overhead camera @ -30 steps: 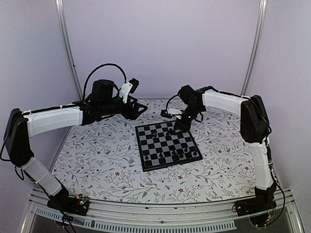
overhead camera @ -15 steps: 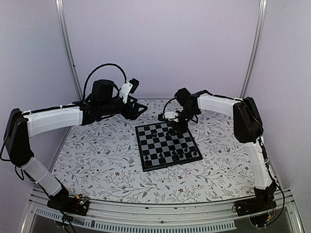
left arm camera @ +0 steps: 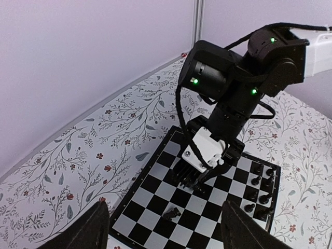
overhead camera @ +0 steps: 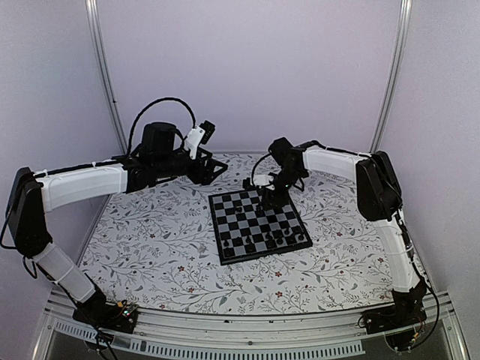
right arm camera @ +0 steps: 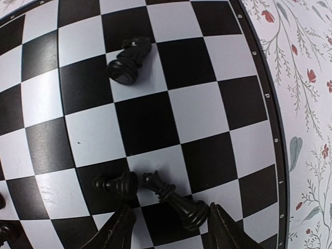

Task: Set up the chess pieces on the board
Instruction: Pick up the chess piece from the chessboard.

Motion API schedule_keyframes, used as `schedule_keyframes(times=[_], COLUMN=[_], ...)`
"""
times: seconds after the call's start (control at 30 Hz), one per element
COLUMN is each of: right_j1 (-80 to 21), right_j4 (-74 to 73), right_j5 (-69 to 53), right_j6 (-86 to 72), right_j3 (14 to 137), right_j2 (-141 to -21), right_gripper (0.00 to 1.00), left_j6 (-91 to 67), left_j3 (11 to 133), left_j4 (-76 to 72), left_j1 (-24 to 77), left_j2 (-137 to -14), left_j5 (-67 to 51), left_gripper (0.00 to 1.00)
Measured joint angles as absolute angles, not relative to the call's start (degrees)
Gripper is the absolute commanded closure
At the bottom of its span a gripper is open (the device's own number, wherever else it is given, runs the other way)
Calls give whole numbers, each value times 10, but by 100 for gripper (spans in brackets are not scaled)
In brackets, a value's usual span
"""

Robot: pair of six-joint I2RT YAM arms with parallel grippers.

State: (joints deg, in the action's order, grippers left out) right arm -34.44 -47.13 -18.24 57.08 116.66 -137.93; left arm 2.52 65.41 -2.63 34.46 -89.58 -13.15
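A table point(overhead camera: 150, 240) covered in a flowered cloth, seen from above, with two robot arms reaching in from its near edge. At the centre lies the board point(overhead camera: 240, 221), a black and pale grey chequered square.

The right arm point(overhead camera: 337, 161) bends in from the right side and reaches down over the far edge of the board, its wrist pointing steeply downward. The left arm point(overhead camera: 82, 186) stretches across the far left of the table and hangs above the cloth, well apart from the board and aimed towards it. The right arm is by far the nearer to the work.

The right gripper point(right arm camera: 171, 223) hovers low with its jaws parted and grasping nothing. Directly beneath, between its fingertips, a crowned piece point(right arm camera: 179, 202) lies tipped on its side. Its long axis runs slantwise across the gap rather than square to the fingers, the base close to one fingertip. A smaller piece point(right arm camera: 116, 183) lies toppled just beside the crown, by the other fingertip. A clean pick probably needs the wrist turned, or the neighbour may get pinched as well.

The left gripper point(overhead camera: 217, 171) is spread wide and empty.

A third piece point(right arm camera: 129, 54) lies on its side a few squares to the left. The standing pieces point(overhead camera: 277, 238) form two rows along the board's near edge.
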Motion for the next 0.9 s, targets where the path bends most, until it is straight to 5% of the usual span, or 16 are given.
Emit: schedule_keyframes(times=[0.3, 0.6, 0.9], right_j1=[-344, -344, -341], right_j4=[-533, -538, -524], right_j5=[-224, -234, -250], right_j6=[590, 557, 500], right_j3=[1186, 1187, 1187], right_j2=[-1391, -1393, -1397], right_gripper=[68, 67, 85], left_j6=[25, 23, 23], left_j3=[654, 654, 654], left_j4=[-26, -25, -25], left_j1=[345, 345, 345], left_j2=[-896, -896, -896], left_j5=[-140, -146, -147], left_gripper=[24, 24, 24])
